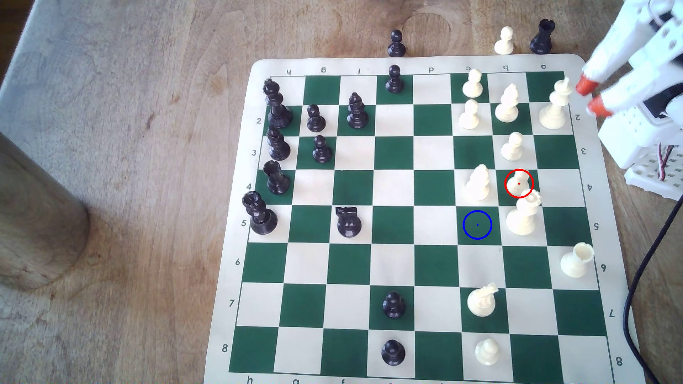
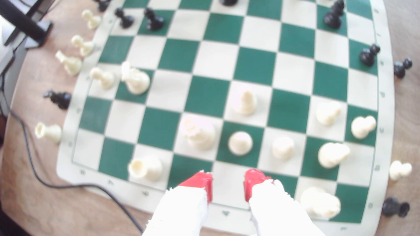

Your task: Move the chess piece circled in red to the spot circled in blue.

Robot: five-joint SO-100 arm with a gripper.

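**Cream pawn on its red-ringed square, pincer waiting apart**

Cream-white plastic pawn (image 1: 518,181): you find it upright on a dark green square, ringed in red, in the row marked 4 near the exterior view's right edge of the board (image 1: 587,186). A taller white piece (image 1: 522,216) stands just beside it on the next square toward the camera, and a white bishop (image 1: 478,183) stands on the neighbouring square to the exterior view's left.

Target spot (image 1: 477,224): dark green square in the row marked 5, marked with a blue ring and dot, bare of pieces, diagonally next to the pawn's square.

Pincer (image 1: 592,95): red-tipped, jaws parted with a clear gap, holding nothing. You see it over the board's margin near the row marked 2, well apart from the pawn. In the wrist view the pawn (image 2: 240,143) sits ahead of the red tips (image 2: 228,181).

Counter (image 1: 129,184): pale wood, carrying the board and a few pieces set off it.
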